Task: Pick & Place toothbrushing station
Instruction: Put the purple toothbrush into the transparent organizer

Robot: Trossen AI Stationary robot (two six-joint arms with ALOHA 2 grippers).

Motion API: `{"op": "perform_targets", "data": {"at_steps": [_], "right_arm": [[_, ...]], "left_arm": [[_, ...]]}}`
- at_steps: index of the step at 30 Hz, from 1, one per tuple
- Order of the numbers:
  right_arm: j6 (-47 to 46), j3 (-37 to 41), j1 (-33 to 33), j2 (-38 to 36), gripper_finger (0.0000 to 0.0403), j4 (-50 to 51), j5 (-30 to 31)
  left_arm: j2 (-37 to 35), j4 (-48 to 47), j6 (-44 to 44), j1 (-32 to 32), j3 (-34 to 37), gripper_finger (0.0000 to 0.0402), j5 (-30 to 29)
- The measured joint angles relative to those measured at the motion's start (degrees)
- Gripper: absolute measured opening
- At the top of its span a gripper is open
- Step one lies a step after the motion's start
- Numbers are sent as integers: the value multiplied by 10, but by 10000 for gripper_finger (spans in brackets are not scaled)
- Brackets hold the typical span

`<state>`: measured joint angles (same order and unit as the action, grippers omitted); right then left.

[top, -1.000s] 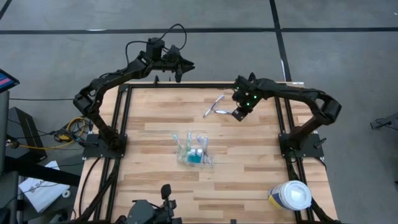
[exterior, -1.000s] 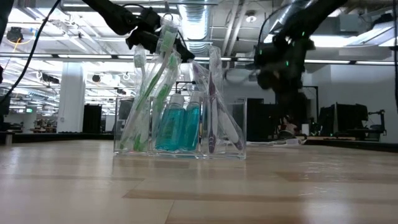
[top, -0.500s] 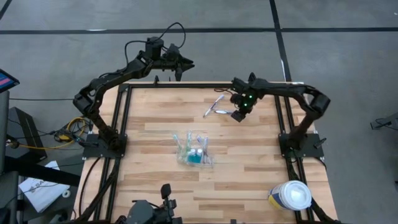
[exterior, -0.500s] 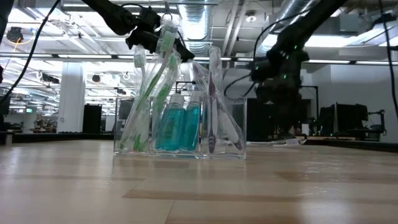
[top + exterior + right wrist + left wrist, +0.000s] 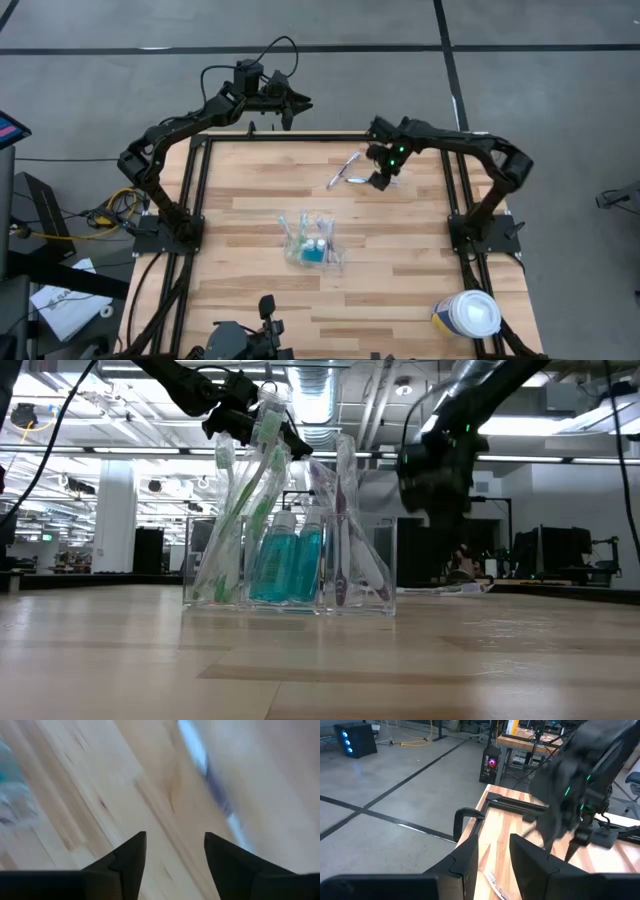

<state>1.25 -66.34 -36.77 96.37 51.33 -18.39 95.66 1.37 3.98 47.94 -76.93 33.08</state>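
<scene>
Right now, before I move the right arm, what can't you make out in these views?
- Loose brushes, high view: too small to make out the bristles.
- Right wrist view: motion blur smears the brush beyond the right gripper.
- Holder, low view: hides the table behind it.
- Tub: contents hidden by lid.

High view: looks straight down from far up, sees the whole table (image 5: 250,215).
Low view: sits at table height, looks level across, very near the clear holder (image 5: 290,565).
Left wrist view: looks past its own fingers at the table's far edge.
Right wrist view: very near the wood.
Shared: high and low views both see the holder.
</scene>
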Motion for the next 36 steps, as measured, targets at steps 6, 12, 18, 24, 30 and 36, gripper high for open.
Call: {"op": "perform_targets", "data": {"at_steps": [6, 12, 18, 24, 30, 36], "right_arm": [[19, -9, -26, -33, 179, 4, 46], [75, -9, -50, 18, 180, 19, 54], [104, -9, -75, 74, 183, 30, 54], [113, -9, -76, 106, 178, 35, 50], [114, -9, -62, 109, 161, 41, 39], [109, -9, -60, 109, 50, 44, 39]], "left_arm": [[0, 0, 1, 0, 0, 106, -1], [0, 0, 1, 0, 0, 106, -1], [0, 0, 1, 0, 0, 106, -1], [0, 0, 2, 0, 0, 106, -1], [0, 0, 2, 0, 0, 106, -1], [-1, 1, 3, 0, 19, 106, -1]]}}
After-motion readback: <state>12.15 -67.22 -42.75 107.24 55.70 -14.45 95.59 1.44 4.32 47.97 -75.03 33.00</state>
